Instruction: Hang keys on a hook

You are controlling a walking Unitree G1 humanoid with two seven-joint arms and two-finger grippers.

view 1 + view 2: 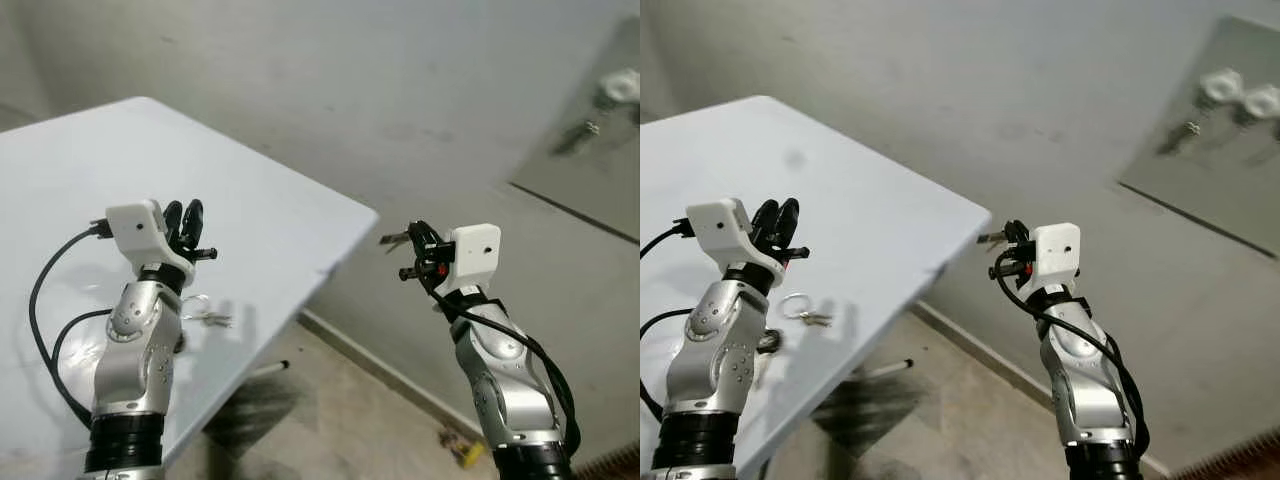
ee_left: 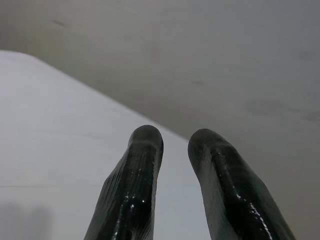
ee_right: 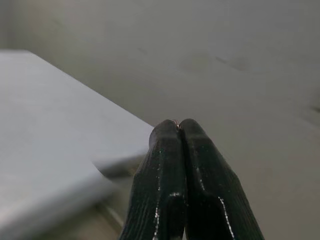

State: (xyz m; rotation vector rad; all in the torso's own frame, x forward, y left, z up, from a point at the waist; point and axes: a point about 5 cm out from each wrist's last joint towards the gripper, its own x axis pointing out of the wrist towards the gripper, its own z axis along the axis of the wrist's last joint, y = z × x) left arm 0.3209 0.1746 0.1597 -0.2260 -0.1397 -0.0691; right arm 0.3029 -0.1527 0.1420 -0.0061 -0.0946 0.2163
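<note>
Two end effectors up: left end effector (image 1: pixel 186 222) slightly spread above the table (image 1: pixel 270 215), right end effector (image 3: pixel 179 131) pressed together off its edge. Keys (image 1: pixel 805 311) lie on the table beneath the left arm; a blind reach could shove them off.

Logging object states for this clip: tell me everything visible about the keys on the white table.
The small silver metal keys on a thin round ring lie flat on the white table, near its front edge, just beside the left end effector's silver arm. The ring lies toward the arm, with the keys fanned away from it. Nothing grips them; finer detail is too small to tell.
</note>
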